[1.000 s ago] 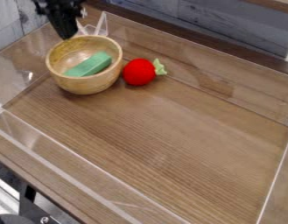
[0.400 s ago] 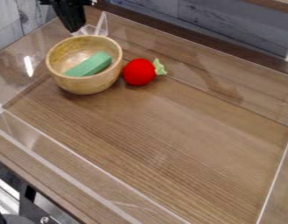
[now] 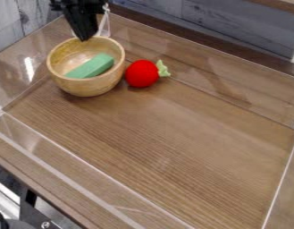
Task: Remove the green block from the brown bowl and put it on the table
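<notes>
The green block (image 3: 89, 66) lies flat inside the brown bowl (image 3: 65, 84), which stands at the table's (image 3: 173, 134) far left. My black gripper (image 3: 83, 33) hangs just above the bowl's far rim, pointing down. Its fingers are together and hold nothing. The upper part of the arm runs out of the top of the picture.
A red strawberry-like toy with green leaves (image 3: 142, 73) sits right next to the bowl on its right. Low clear acrylic walls (image 3: 29, 134) edge the tabletop. A grey plank wall stands behind.
The gripper has moved to the right along the far side of the bowl, still shut. The block, bowl and red toy have not moved.
</notes>
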Available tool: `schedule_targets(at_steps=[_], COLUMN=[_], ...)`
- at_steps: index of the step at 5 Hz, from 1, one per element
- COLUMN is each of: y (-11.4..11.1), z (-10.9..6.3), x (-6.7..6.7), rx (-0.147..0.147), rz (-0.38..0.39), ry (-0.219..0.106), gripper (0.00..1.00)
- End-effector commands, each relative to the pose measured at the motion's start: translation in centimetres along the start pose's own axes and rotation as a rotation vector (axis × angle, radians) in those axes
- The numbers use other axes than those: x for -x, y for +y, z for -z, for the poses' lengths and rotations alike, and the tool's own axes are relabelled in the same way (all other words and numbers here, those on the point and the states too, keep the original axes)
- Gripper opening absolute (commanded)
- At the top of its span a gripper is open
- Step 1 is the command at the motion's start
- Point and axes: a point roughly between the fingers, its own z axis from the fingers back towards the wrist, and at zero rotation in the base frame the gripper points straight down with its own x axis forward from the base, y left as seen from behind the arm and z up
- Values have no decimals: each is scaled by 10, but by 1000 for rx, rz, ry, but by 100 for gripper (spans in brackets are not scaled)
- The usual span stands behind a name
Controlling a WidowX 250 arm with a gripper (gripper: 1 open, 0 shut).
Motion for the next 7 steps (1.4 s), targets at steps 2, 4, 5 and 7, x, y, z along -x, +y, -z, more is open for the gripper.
schedule_targets(at_steps=[2, 4, 5, 7], y=[11, 11, -2, -22], z=[-9, 10, 1, -21], x=[9, 5, 1, -3], rx=[-51, -57, -50, -31], rz=[86, 128, 120, 109], ry=[-27, -8, -24, -54], gripper=[100, 0, 0, 0])
